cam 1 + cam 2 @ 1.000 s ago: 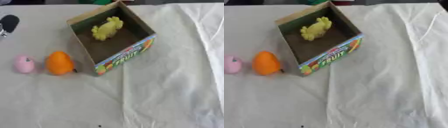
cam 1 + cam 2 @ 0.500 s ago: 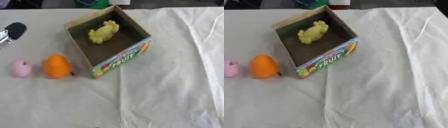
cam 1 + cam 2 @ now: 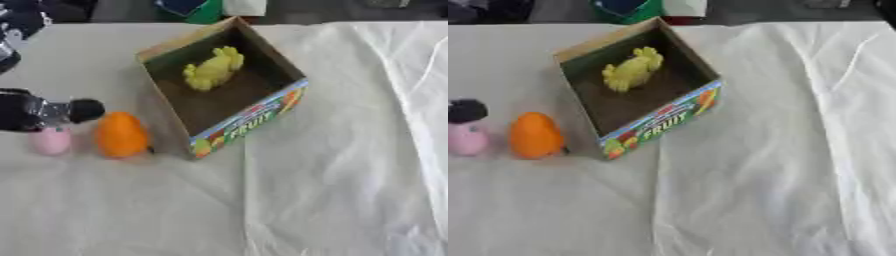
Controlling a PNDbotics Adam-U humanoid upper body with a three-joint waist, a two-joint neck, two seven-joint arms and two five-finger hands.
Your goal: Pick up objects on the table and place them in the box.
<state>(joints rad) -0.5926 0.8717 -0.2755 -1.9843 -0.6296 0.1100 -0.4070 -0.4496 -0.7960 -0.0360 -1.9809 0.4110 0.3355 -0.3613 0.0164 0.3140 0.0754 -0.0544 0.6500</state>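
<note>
At the left edge of the left eye view, the left hand (image 3: 44, 112) comes in black and silver, largely cut off by the frame, so only a dark rounded fingertip and a shiny metal segment show. Whether its fingers are curled or straight cannot be told from this sliver, and it does not visibly hold anything. Just below the hand, touching or nearly touching its underside, sits a small pink object (image 3: 51, 141), smooth and egg-like; its top is hidden behind the hand and its details are too blurred to name. Just to the right of the fingertip lies an orange object (image 3: 121, 134), oval, matt and on its side, close beside the pink one. Further right of the hand, with the orange object almost against its near corner, is the cardboard box (image 3: 166, 100), open at the top, with brown inner walls and a glossy printed front strip showing fruit pictures and the word FRUIT. Inside it, toward the far wall, lies a yellow object (image 3: 213, 69), lumpy and irregular in outline, its exact kind unclear. Everything rests on a white cloth (image 3: 350, 150) with soft creases and a raised fold running down its right part. Another dark robot part shows blurred in the upper left corner. The right hand appears in neither view.
</note>
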